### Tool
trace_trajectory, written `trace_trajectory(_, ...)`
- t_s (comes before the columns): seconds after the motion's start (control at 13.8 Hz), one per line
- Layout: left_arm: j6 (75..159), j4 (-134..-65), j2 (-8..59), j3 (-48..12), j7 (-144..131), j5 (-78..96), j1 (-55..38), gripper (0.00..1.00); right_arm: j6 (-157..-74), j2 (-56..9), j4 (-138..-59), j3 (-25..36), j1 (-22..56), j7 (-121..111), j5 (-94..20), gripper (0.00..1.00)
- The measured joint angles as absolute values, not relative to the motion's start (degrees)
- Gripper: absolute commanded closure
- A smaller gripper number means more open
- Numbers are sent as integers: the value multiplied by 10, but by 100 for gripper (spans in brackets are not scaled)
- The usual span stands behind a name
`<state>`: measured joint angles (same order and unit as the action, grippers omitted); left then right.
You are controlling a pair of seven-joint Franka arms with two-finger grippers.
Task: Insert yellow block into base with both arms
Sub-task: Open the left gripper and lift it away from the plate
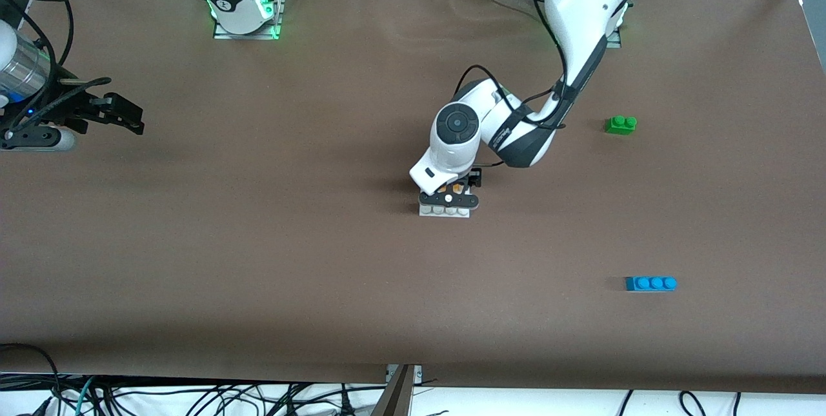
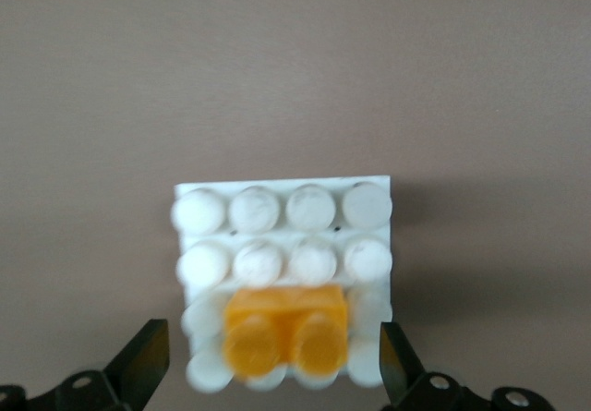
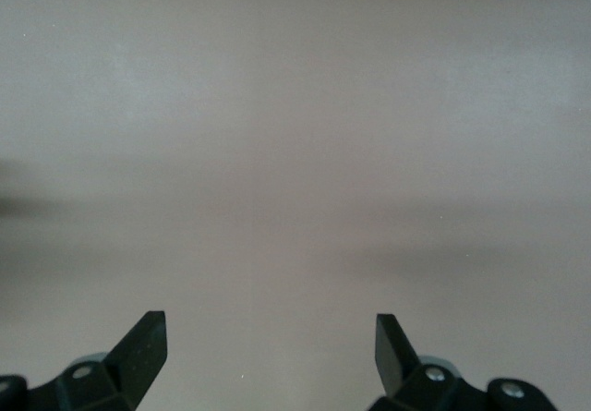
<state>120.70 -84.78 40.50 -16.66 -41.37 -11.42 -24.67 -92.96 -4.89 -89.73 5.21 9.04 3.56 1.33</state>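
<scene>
The white studded base [image 1: 444, 211] lies mid-table. In the left wrist view the base [image 2: 277, 212] carries the yellow block [image 2: 286, 328], which sits on its studs near one edge. My left gripper [image 1: 450, 199] hangs just over the base and is open; its fingers [image 2: 148, 360] stand on either side of the block and clear of it, with the left gripper [image 2: 271, 339] centred on it. In the front view only a sliver of the yellow block [image 1: 446, 191] shows under the hand. My right gripper [image 1: 132, 118] is open and empty over bare table [image 3: 268, 326] at the right arm's end.
A green two-stud brick [image 1: 621, 124] lies toward the left arm's end of the table. A blue three-stud brick [image 1: 650, 283] lies nearer the front camera at that same end. Cables hang below the table's front edge.
</scene>
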Motion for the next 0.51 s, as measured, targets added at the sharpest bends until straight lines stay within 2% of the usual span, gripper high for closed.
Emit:
trace_trajectory(0.29,1078,-840,310,-166,-409,-94,-223,0,-930,-49,-897,52,90,36,13,0)
trace_trajectory(0.51,1005,-834,242,-165,-358,-49,-166,0,-930,-49,-897,52,90,36,13,0)
